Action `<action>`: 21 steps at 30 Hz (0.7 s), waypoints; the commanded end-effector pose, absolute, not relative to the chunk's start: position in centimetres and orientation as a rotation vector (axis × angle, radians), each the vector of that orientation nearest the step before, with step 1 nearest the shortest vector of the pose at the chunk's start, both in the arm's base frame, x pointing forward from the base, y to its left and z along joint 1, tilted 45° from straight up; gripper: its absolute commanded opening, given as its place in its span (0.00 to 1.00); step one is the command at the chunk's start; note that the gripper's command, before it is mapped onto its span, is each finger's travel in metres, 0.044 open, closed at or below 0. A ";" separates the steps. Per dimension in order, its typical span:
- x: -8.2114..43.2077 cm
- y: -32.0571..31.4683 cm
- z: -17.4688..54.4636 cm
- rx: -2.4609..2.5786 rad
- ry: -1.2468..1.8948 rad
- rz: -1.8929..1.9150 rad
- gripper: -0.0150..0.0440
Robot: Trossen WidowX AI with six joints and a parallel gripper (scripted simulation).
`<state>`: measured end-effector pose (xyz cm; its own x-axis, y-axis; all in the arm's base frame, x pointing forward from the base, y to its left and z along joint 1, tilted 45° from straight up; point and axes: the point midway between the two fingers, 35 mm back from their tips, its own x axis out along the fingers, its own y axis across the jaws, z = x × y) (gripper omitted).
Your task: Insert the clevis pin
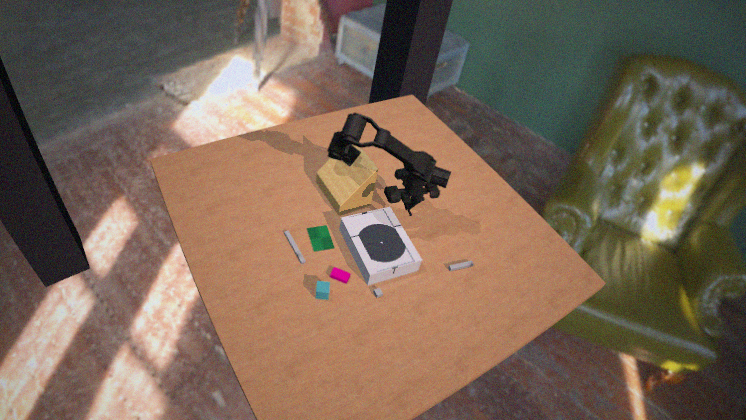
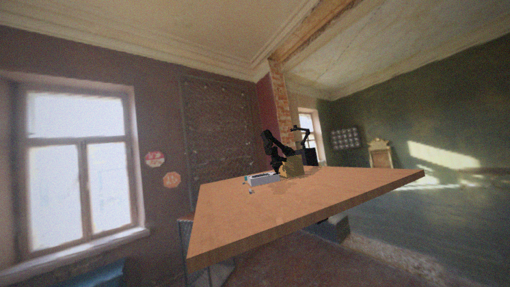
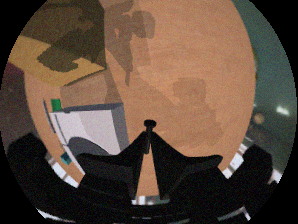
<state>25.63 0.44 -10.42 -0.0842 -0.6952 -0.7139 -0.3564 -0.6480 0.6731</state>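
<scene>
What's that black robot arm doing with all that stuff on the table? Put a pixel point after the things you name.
The robot's gripper [image 1: 410, 209] [image 3: 148, 133] is pinching a little pin [image 3: 149, 125] between its fingertips, up beside the white tray [image 1: 360, 221] [image 2: 264, 181]. A dark, flat disc [image 1: 382, 250] lies in the tray, with a tiny hole in its middle. The pin isn't in that hole yet; it's meant to go down through the disc and into the tray.

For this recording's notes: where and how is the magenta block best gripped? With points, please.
Probably by its two long sides near the middle, fingers coming straight down from above. In the top view the magenta block [image 1: 339, 274] lies flat, longer than it is wide, so its width is the narrower span. The cyan block [image 1: 322, 290] sits near it, so the descending fingers should keep clear of that.
</scene>
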 end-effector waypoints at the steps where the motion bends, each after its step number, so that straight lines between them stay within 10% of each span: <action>1: 25.2 0.5 -10.5 1.916 -1.149 -1.800 0.25; 21: 24.8 -0.6 -11.8 1.912 -1.150 -1.809 0.25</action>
<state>25.23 0.04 -11.30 -0.0828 -0.6845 -0.7243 -0.3682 -0.6544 0.6605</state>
